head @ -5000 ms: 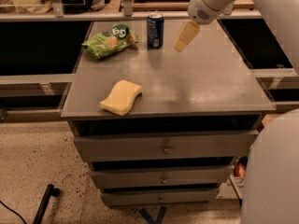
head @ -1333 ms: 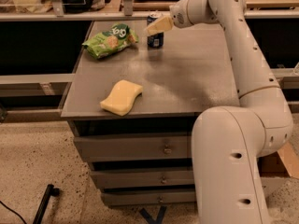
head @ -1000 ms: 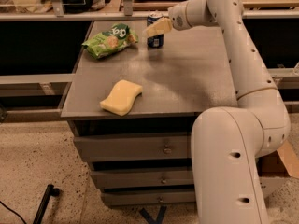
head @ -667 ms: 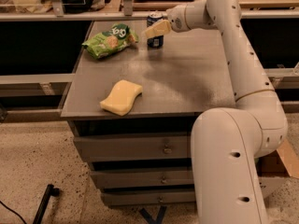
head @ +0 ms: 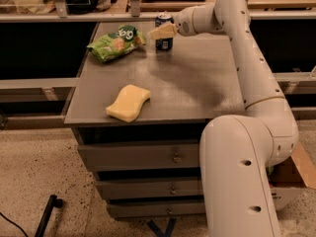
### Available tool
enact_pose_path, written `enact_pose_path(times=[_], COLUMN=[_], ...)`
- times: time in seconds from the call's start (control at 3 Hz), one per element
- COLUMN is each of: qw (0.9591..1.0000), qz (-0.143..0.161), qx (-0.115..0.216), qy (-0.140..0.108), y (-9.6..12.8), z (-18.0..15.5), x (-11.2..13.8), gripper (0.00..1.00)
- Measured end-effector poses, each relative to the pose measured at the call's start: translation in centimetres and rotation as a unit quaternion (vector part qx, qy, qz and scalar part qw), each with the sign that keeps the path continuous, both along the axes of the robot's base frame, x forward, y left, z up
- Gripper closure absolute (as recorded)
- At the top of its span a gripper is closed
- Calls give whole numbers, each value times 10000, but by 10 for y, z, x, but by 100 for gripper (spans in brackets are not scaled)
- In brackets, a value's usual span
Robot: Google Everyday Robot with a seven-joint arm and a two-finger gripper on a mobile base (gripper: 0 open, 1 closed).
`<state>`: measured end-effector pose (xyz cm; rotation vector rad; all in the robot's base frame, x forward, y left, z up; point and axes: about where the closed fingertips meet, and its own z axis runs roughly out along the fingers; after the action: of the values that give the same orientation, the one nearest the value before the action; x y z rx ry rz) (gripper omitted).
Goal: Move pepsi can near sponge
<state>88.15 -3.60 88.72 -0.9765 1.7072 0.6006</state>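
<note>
The pepsi can (head: pixel 163 43) stands upright at the back of the grey table (head: pixel 197 83), dark blue with a silver top. My gripper (head: pixel 162 32) reaches in from the right and sits right at the can's upper half, its yellowish fingers (head: pixel 165 31) covering part of the can. The sponge (head: pixel 128 102) lies flat near the table's front left edge, pale yellow and wavy-edged, well apart from the can.
A green snack bag (head: pixel 116 42) lies just left of the can at the back left. My white arm (head: pixel 247 58) arches over the table's right side. Drawers (head: pixel 143 157) sit below the tabletop. A shelf rail (head: pixel 98 16) runs behind the table.
Five seconds ago the gripper hung right of the can. It has since swung in to the can's upper part and has barely moved over the last second. Can and sponge have not moved.
</note>
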Motion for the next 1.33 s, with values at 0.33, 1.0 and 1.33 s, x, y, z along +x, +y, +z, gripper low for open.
enact_pose_path(times=[0.33,1.0,1.33], qw=[9999,9996,9999], qz=[-126,-224,-98], qx=[43,95,39], qy=[38,121,51], y=[-3,-14,-17], z=[-2,0,15], x=[5,5,-5], gripper=[47,94,100])
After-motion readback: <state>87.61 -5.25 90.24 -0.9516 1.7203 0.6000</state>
